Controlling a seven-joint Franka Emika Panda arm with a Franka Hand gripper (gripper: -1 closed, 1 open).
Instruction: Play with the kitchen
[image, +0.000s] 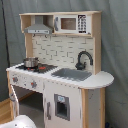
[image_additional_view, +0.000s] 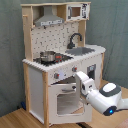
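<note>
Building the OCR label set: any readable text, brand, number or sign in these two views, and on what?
No text can be read in either exterior view.
Microwave keypad on the toy kitchen: a dark panel with light marks, too blurred to read.
Knobs on the stove front: no legible markings.
Robot arm: no legible logo or label.

Grey curtain backdrop (image: 112, 45) in both exterior views, wooden floor (image_additional_view: 15, 119) below.
</note>
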